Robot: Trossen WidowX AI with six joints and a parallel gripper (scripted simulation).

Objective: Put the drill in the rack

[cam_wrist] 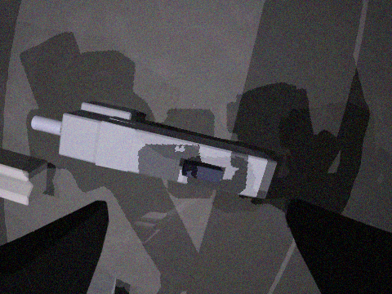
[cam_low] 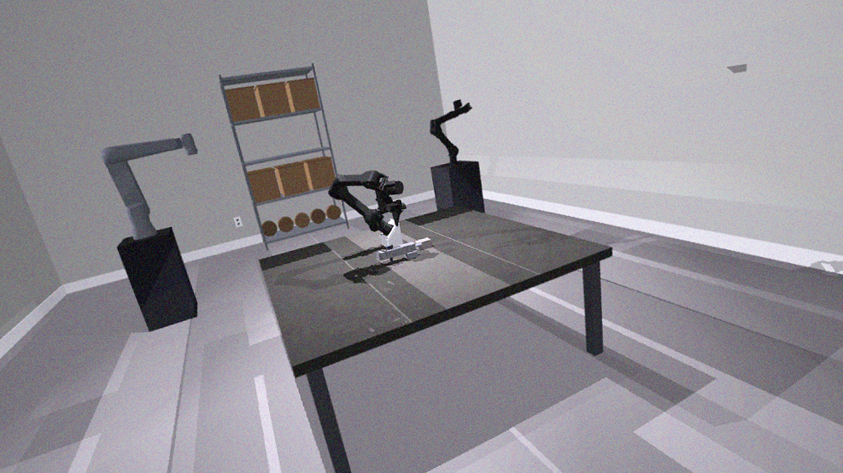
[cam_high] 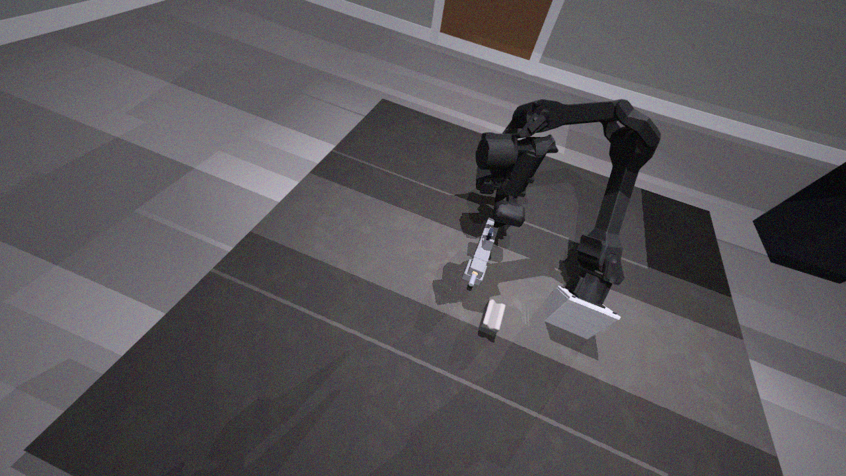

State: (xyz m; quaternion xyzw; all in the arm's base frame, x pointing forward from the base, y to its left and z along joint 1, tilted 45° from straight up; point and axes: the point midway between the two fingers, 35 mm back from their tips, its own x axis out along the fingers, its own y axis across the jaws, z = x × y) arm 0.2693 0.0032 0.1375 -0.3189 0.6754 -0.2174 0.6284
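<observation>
A long white housing block (cam_high: 480,255) (cam_low: 401,249) (cam_wrist: 120,147) lies on the dark table (cam_high: 295,367) (cam_low: 362,322). The drill's pale round end (cam_high: 471,280) (cam_wrist: 46,124) sticks out of one end of the block. The small dark key (cam_wrist: 202,170) sits in a recess on the block's top, near the other end. My gripper (cam_high: 496,231) (cam_low: 391,229) (cam_wrist: 201,211) is open and empty, hanging just above the block at the key; its dark fingers stand to either side in the wrist view. The small pale rack (cam_high: 492,315) (cam_wrist: 13,182) lies a little beyond the drill end.
The arm's white base (cam_high: 582,317) stands on the table beside the rack. Off the table are a shelf with boxes (cam_low: 280,155) and two other arms on black pedestals (cam_low: 156,277) (cam_low: 457,185).
</observation>
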